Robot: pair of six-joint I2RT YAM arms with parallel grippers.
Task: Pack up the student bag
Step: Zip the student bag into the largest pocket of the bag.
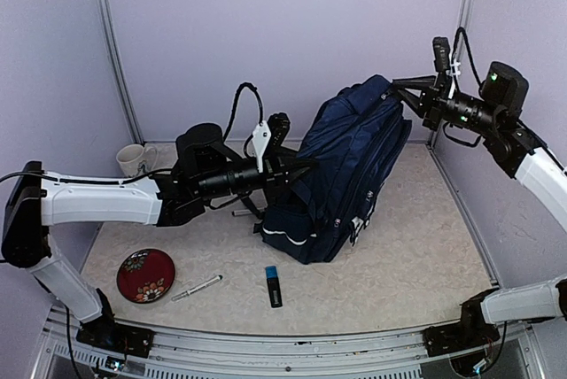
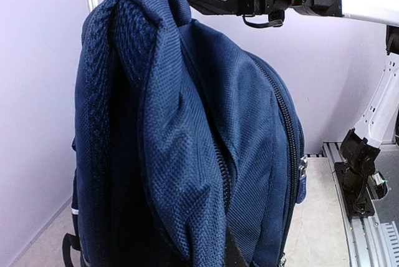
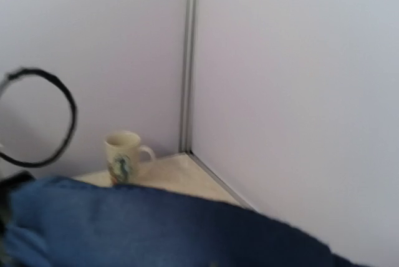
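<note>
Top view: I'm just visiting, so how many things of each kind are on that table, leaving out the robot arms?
backpack: 1
mug: 1
red dish: 1
pen: 1
black stick with a blue cap: 1
Total: 5
A small dark thing under the left arm is too hidden to name, so it is not counted.

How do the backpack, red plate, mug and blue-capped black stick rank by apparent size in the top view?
1. backpack, by far.
2. red plate.
3. mug; it sits farther back, so its gap to the plate is unsure.
4. blue-capped black stick.
</note>
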